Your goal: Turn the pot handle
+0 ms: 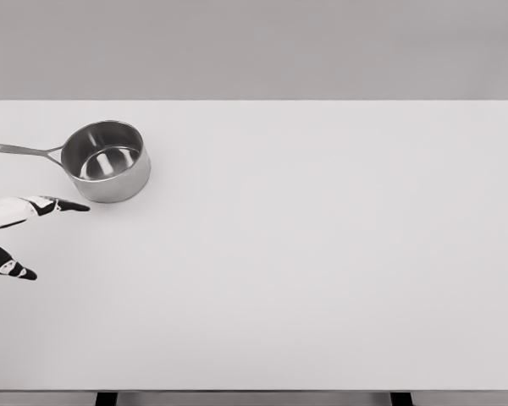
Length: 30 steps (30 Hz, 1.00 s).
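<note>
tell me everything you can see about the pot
The pot is a small saucepan that looks like shiny steel, round with straight walls, no lid, and empty. It stands upright on the white table, at the far left. Its long thin handle sticks out to the picture's left, level with the rim. Nothing touches it but the table; the left hand lies nearer and left of it, apart from it.

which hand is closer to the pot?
Left. The left hand is at the table's left edge, just below the pot and its handle. The right hand isn't in view.
</note>
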Tool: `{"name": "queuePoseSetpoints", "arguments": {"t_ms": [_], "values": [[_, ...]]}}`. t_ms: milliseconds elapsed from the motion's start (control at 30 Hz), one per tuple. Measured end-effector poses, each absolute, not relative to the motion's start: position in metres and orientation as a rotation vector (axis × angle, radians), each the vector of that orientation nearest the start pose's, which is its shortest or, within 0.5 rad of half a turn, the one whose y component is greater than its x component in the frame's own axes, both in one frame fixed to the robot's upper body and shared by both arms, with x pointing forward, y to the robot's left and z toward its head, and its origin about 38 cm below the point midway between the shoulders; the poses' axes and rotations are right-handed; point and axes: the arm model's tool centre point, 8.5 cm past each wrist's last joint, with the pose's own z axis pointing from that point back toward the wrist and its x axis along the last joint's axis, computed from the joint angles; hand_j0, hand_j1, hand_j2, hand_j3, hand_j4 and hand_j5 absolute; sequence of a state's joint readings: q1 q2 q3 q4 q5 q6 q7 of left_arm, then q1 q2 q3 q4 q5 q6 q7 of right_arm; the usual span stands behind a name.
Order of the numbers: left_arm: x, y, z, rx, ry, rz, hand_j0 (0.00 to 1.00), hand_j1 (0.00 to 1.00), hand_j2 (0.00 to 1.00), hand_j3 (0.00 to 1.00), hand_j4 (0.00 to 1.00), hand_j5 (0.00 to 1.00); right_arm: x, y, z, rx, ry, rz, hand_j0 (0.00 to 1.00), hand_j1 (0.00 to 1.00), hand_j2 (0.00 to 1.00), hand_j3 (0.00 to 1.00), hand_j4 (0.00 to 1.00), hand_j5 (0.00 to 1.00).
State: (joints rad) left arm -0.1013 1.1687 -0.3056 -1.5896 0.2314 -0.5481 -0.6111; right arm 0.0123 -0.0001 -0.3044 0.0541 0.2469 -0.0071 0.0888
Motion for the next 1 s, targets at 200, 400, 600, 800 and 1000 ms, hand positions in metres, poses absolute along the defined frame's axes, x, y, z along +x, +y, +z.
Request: {"name": "queuePoseSetpoints", "arguments": {"t_ms": [200,400,600,800,1000], "values": [[0.322,0.39,0.213,-0.048,-1.414,-1.714,1.0,1.0,1.0,1.0,1.0,1.0,-0.025,-0.258,-0.261,0.016,0.052,-0.063,1.0,1.0,1.0,1.0,1.0,1.0],[0.318,0.368,0.234,-0.069,-1.506,-1.759,1.0,1.0,1.0,1.0,1.0,1.0,-0.025,-0.258,-0.261,0.016,0.052,-0.063,1.0,1.0,1.0,1.0,1.0,1.0],[0.324,0.354,0.273,-0.099,-1.665,-1.717,1.0,1.0,1.0,1.0,1.0,1.0,-0.025,-0.258,-0.261,0.016,0.052,-0.063,1.0,1.0,1.0,1.0,1.0,1.0],[0.326,0.351,0.281,-0.125,-1.714,-1.683,1.0,1.0,1.0,1.0,1.0,1.0,-0.025,-0.258,-0.261,0.016,0.052,-0.063,1.0,1.0,1.0,1.0,1.0,1.0],[0.326,0.351,0.281,-0.126,-1.715,-1.682,1.0,1.0,1.0,1.0,1.0,1.0,-0.025,-0.258,-0.261,0.016,0.052,-0.063,1.0,1.0,1.0,1.0,1.0,1.0]]}}
